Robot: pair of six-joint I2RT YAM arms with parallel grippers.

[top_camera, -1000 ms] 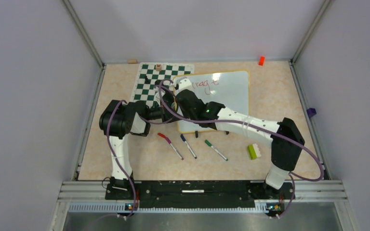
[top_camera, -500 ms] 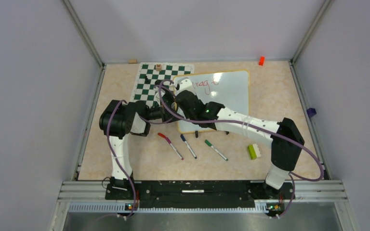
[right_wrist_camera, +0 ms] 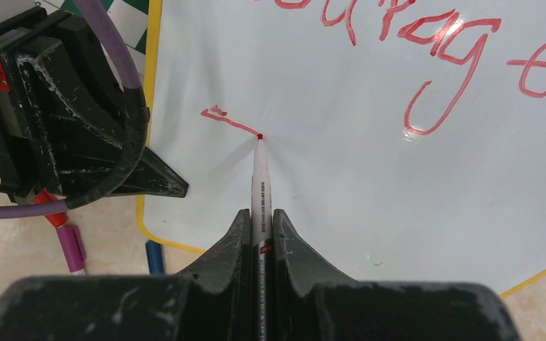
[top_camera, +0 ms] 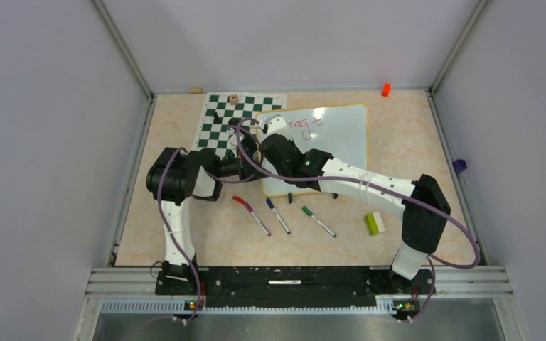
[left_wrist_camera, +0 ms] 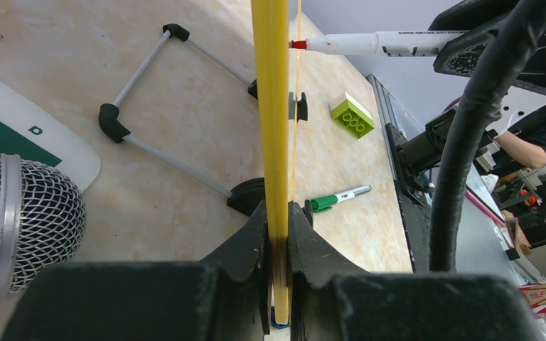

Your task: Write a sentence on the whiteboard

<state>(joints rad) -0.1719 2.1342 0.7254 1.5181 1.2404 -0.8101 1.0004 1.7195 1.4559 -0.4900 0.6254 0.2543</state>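
Note:
The whiteboard (top_camera: 341,145), white with a yellow rim, lies right of the table's middle. My left gripper (top_camera: 246,165) is shut on its left rim, a yellow strip (left_wrist_camera: 271,106) running between the jaws of that gripper (left_wrist_camera: 277,213). My right gripper (top_camera: 275,129) hovers over the board's left part, shut on a red marker (right_wrist_camera: 261,177). The marker's tip touches the whiteboard (right_wrist_camera: 398,199) at the end of a short red stroke (right_wrist_camera: 229,122). The sentence (right_wrist_camera: 434,42) shows "ourage" in red above it; its start is cut off. The marker (left_wrist_camera: 377,44) also shows in the left wrist view.
A green-and-white chessboard mat (top_camera: 219,124) lies left of the board. Red (top_camera: 250,214), blue (top_camera: 278,216) and green (top_camera: 318,221) pens lie near the arms, with a green-and-white brick (top_camera: 375,224) to their right. An orange block (top_camera: 385,89) sits at the far edge.
My right gripper has shifted slightly to the right and nearer with the marker on the board. The left arm has not moved.

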